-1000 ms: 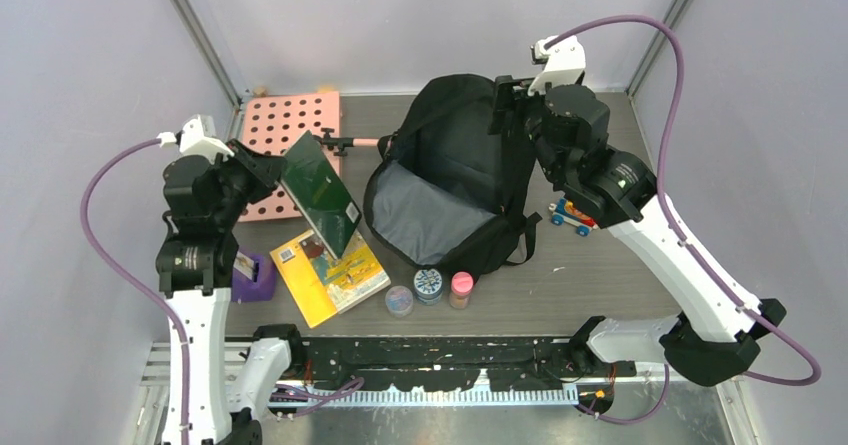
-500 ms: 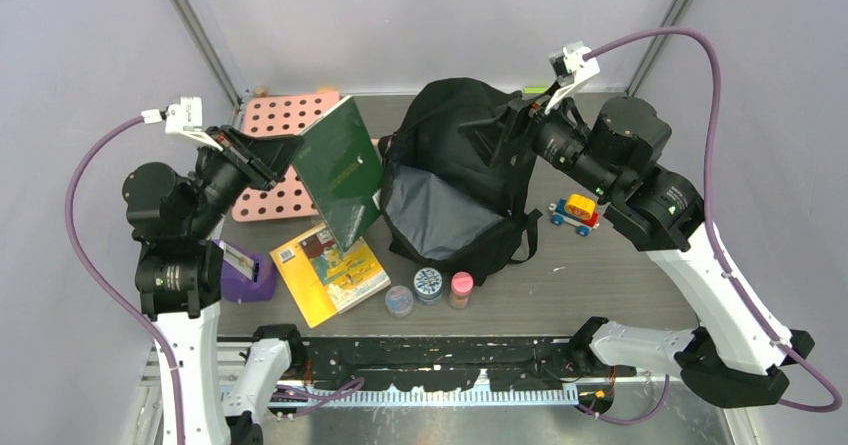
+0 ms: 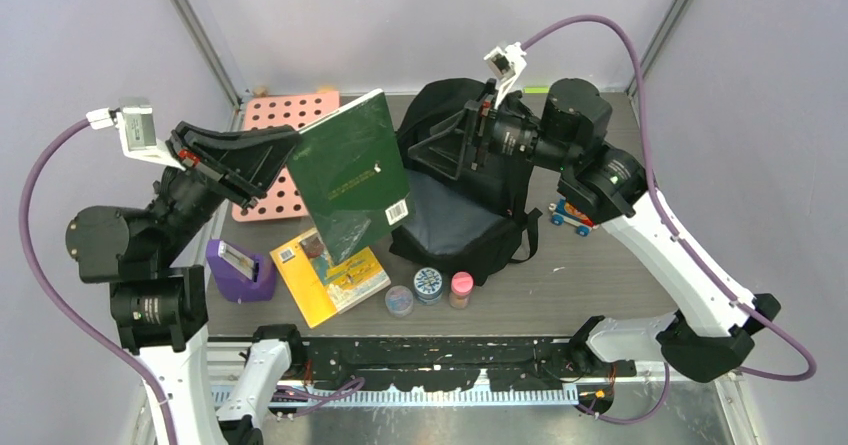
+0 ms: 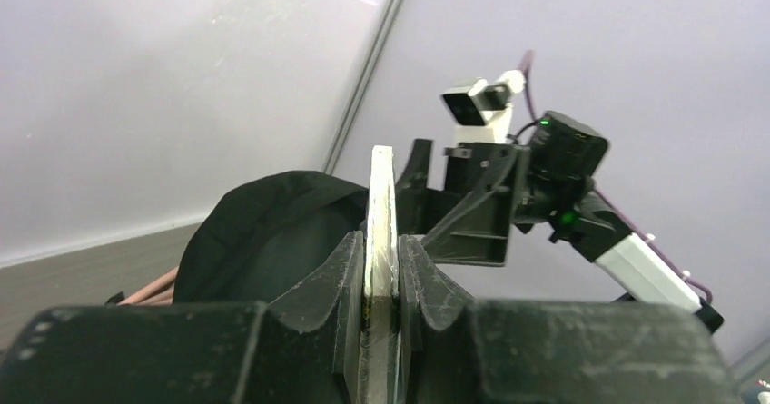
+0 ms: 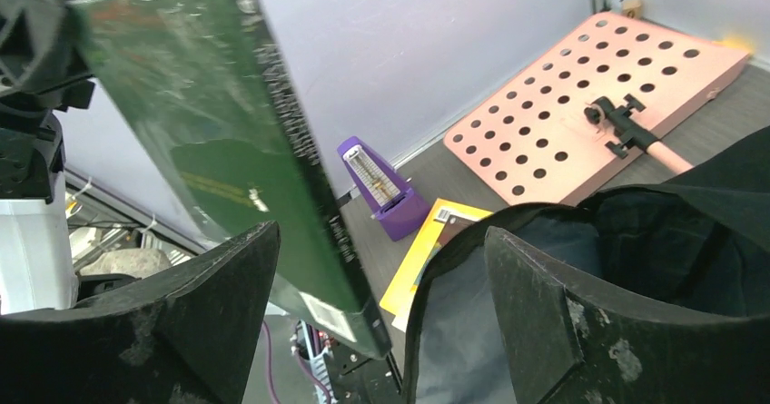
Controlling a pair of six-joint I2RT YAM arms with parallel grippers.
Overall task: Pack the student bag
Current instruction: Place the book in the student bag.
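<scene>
My left gripper (image 3: 288, 145) clamps the green book (image 3: 352, 175) on edge, just beside the black backpack (image 3: 480, 240), whose grey-lined mouth gapes. My right gripper (image 3: 428, 147) spreads wide above its rim.

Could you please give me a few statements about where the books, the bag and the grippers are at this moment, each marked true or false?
1. The left gripper is shut on the green book. True.
2. The green book lies inside the student bag. False: it is held up in the air, beside the bag's open mouth.
3. The right gripper has its jaws open. True.
4. The purple metronome lies on top of the yellow book. False: it stands on the table beside that book.
5. Three small jars stand in front of the bag. True.
</scene>
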